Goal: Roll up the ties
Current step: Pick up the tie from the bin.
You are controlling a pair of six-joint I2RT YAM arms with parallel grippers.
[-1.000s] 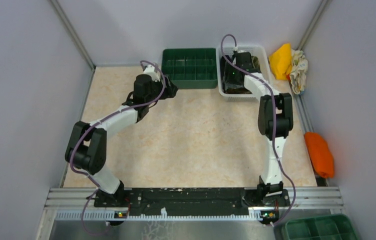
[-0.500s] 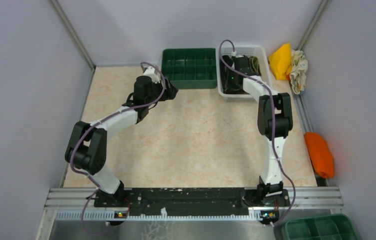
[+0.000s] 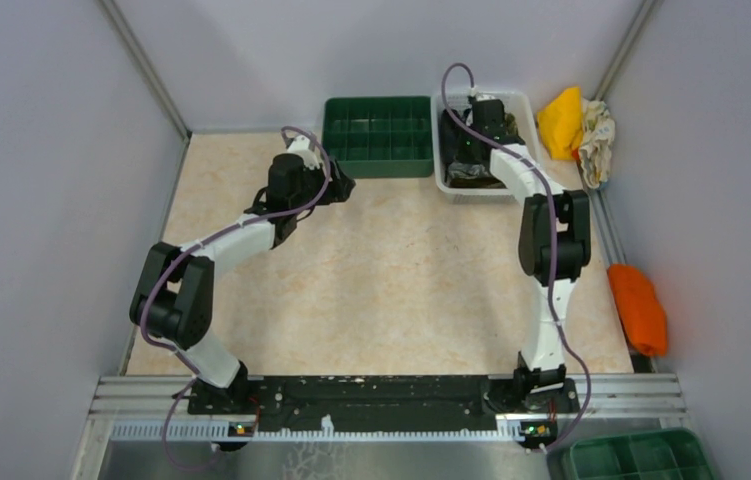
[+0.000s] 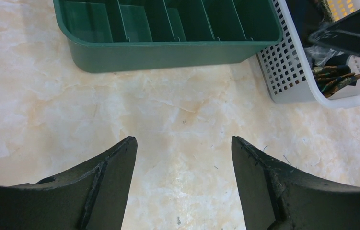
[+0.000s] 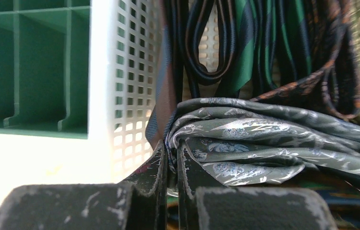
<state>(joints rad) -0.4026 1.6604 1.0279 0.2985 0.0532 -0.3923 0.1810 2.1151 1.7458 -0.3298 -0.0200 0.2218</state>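
Right tool: your right tool (image 5: 172,154) is down inside the white perforated basket (image 5: 115,96), with its fingers closed to a sliver on a fold of the grey patterned tie (image 5: 264,139).
Why that grip: it takes the fold at the bundle's left end, beside the basket wall, probably so the tie can be lifted out with nothing else caught.
Where the ties are: all the ties you can see lie in the basket. The grey one is bunched on top at the near side, and the other ties (image 5: 245,52) hang in loops behind it: dark green with navy stripes, and a brown patterned one.
Left tool: your left tool (image 4: 182,143) is spread wide and holds nothing. It hangs over bare tabletop (image 4: 168,110), just in front of the green divided tray (image 4: 168,48).
Why it waits there: this looks like a ready position, able to pin or straighten the tie once it reaches the open marble surface.
Tray: every compartment you can see is empty, so I judge no roll is stored yet.
Risk: a neighbouring loop may drag out with the grey tie.
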